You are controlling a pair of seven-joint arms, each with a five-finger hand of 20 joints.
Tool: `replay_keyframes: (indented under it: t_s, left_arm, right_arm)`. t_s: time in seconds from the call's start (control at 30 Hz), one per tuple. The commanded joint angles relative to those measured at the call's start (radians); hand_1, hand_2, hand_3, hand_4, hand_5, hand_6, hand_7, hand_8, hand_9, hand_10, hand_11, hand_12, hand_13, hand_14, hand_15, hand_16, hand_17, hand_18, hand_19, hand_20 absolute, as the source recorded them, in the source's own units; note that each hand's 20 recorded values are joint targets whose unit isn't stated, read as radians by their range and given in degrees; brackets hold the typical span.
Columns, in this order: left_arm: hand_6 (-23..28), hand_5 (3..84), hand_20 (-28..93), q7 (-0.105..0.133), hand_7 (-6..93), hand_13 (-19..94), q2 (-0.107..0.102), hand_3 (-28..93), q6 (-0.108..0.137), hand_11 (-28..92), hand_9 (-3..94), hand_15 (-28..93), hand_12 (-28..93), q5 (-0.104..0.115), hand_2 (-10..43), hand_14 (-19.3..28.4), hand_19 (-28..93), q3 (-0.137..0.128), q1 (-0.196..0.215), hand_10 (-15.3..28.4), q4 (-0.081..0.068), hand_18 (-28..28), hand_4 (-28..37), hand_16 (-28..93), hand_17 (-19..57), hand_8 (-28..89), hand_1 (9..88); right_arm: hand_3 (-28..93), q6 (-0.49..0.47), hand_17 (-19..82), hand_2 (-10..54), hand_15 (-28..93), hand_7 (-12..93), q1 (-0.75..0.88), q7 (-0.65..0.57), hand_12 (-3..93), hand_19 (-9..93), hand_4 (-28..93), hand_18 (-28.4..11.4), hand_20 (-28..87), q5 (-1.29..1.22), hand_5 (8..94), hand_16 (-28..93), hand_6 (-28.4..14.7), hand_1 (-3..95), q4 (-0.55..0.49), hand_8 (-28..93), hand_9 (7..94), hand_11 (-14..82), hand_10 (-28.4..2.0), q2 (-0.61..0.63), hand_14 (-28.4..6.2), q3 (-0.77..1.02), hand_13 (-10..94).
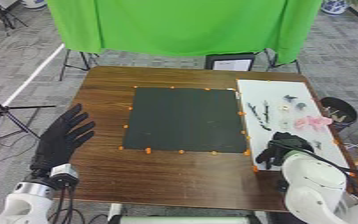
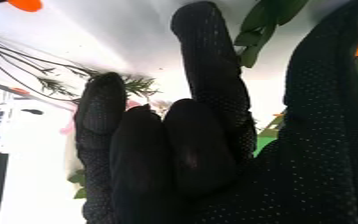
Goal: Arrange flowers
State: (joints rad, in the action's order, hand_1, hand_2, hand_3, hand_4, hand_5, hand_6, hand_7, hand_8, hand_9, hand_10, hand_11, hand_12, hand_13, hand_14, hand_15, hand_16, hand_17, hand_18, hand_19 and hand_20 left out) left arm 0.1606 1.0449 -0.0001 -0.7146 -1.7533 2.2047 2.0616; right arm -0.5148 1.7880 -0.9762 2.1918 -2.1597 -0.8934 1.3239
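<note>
Some pink flowers point(image 1: 312, 123) lie beyond the right hand point(image 1: 285, 145).

Green cloth point(image 1: 184, 27) hangs beyond the table point(image 1: 167, 177); a tripod point(image 1: 5, 108) stands left.

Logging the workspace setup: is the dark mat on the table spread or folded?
Spread: the dark mat lies flat on the table as a full rectangle, with orange markers along its edges.
</note>
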Motion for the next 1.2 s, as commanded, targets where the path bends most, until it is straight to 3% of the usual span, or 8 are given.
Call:
replay_keyframes:
  t_s: [0.03,0.2,0.3,0.43,0.57,0.73,1.2]
  left_arm:
    - [3.9,25.9,10,-0.01,18.8,18,0.009,71,-0.001,19,22.1,32,17,0.003,-4.7,16.3,41,0.0,0.006,11.5,0.003,21.7,-28.3,0,-9.1,-11,24.0]
    - [3.9,25.9,10,-0.009,18.8,18,0.01,71,0.001,19,22.1,32,17,0.003,-4.6,16.2,41,0.002,0.004,11.5,0.004,21.6,-28.3,0,-9.1,-10,24.1]
    - [3.9,26.0,10,-0.01,18.7,18,0.012,70,0.002,19,22.1,32,17,0.003,-4.6,16.2,41,0.002,0.004,11.5,0.003,21.7,-28.3,0,-9.1,-11,24.1]
    - [3.9,26.0,10,-0.009,18.7,18,0.012,71,0.003,19,22.1,32,17,0.005,-4.6,16.2,41,0.001,0.005,11.5,0.004,21.6,-28.3,0,-9.1,-11,24.1]
    - [3.9,26.0,10,-0.006,18.7,18,0.012,71,0.006,19,22.1,32,17,0.006,-4.6,16.2,41,0.001,0.008,11.5,0.004,21.7,-28.3,0,-9.1,-10,24.1]
    - [3.9,26.0,10,-0.004,18.8,18,0.01,70,0.005,19,22.1,32,17,0.006,-4.5,16.3,41,0.002,0.008,11.5,0.004,21.7,-28.3,0,-9.1,-10,24.2]
    - [4.0,26.1,10,-0.003,18.8,19,0.001,71,0.001,19,22.1,32,17,0.005,-4.3,16.2,41,-0.001,0.007,11.5,0.003,21.7,-28.3,0,-9.2,-11,24.1]
  right_arm:
    - [69,0.014,34,-9.5,90,23,0.055,0.022,59.4,85,-28,-21.0,35,-0.089,87.0,42,2.0,47.1,0.059,11,87.8,72.3,-6.7,-0.031,-9.1,-0.025,81]
    - [77,0.021,34,-9.5,90,25,0.061,0.039,59.4,85,-28,-20.7,35,-0.124,88.4,43,2.1,48.1,0.05,14,88.6,71.9,-6.9,-0.037,-9.4,-0.001,82]
    - [85,0.04,33,-9.5,90,30,0.063,0.052,60.6,85,-28,-20.4,36,-0.124,85.4,44,0.7,46.0,0.05,23,87.0,73.1,-6.5,-0.037,-9.3,0.007,81]
    - [89,0.139,32,-9.5,91,37,0.084,0.09,61.7,84,-21,-20.3,36,-0.097,80.6,44,0.2,41.6,0.052,30,85.2,74.7,-5.9,-0.029,-8.4,0.014,80]
    - [91,0.272,32,-9.5,92,50,0.116,0.146,62.0,84,-13,-19.8,37,-0.058,74.8,44,-2.1,38.0,0.047,30,84.0,76.6,-5.5,-0.012,-8.1,0.027,79]
    - [93,0.414,31,-8.1,93,58,0.121,0.193,61.4,83,-7,-19.8,38,-0.019,71.5,43,-4.0,34.2,0.042,30,84.5,79.5,-5.7,0.006,-8.4,0.038,79]
    - [93,0.495,32,-9.0,93,59,0.057,0.204,62.0,84,-4,-19.8,38,-0.052,72.2,44,-4.2,33.3,0.003,31,85.6,79.5,-5.8,0.032,-8.6,0.065,79]
